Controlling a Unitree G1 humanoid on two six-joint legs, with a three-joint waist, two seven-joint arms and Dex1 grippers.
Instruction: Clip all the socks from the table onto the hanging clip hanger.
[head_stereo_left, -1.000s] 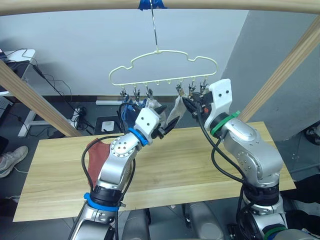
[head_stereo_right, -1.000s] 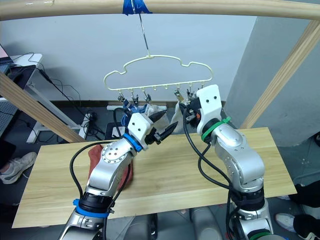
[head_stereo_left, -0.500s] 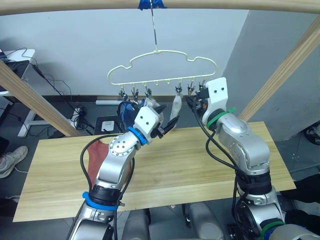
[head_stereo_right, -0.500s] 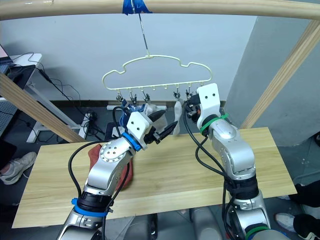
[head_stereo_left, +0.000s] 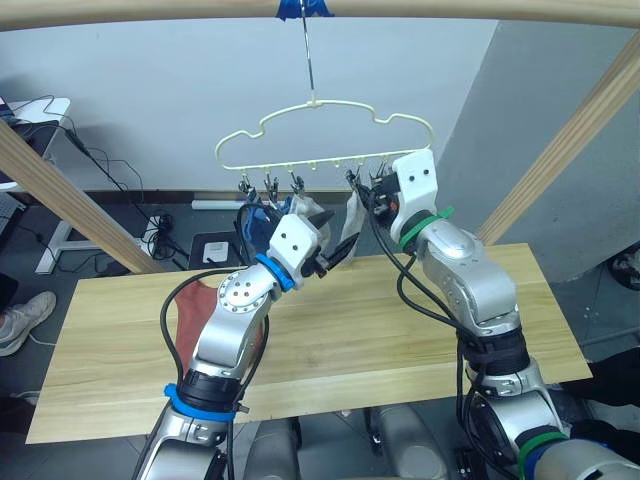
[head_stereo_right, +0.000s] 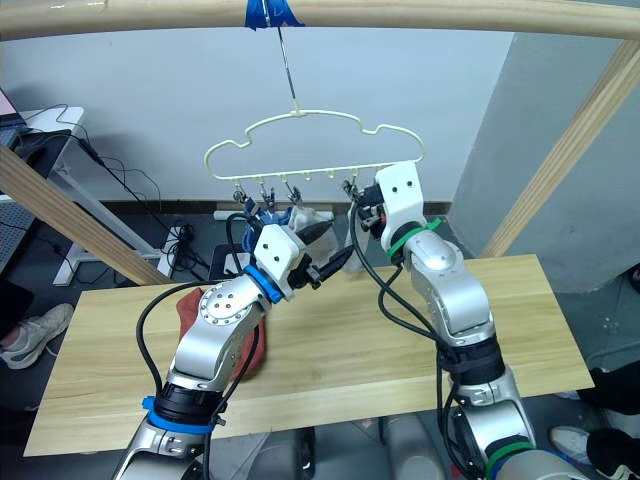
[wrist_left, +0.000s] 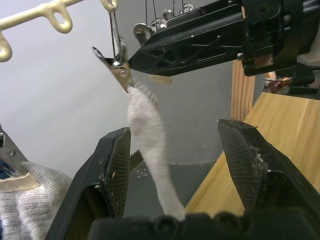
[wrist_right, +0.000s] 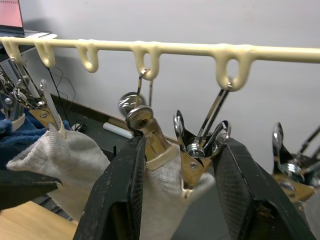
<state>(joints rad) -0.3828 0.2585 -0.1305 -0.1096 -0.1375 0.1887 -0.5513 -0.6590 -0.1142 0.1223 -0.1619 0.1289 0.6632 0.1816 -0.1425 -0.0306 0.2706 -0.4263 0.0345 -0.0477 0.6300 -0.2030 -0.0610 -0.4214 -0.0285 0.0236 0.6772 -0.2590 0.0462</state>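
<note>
One light grey sock (wrist_left: 150, 150) hangs from a clip (wrist_left: 119, 70) of the clip hanger (head_stereo_left: 320, 140), between the apart fingers of the left tool (wrist_left: 185, 165). The right tool (wrist_right: 180, 170), fingers spread, seems to straddle the clip next to that one. Next, a rust-red sock (head_stereo_left: 192, 310) waits on the bench (head_stereo_left: 330, 330) below.

A pale blue-grey wall (head_stereo_left: 150, 90) closes the back of the room, and a darker grey panel (head_stereo_left: 560, 110) stands at an angle on the right. A frame of round wooden poles (head_stereo_left: 60, 200) crosses the top and slants down on both sides, with blue tape (head_stereo_left: 302, 9) wrapped at the middle of the top pole. On the dark floor (head_stereo_left: 110, 250) by the wall lie black cables (head_stereo_left: 155, 228), beside the white leg of a desk (head_stereo_left: 55, 240) on the left; a person's shoe (head_stereo_left: 22, 318) shows at the left edge.
</note>
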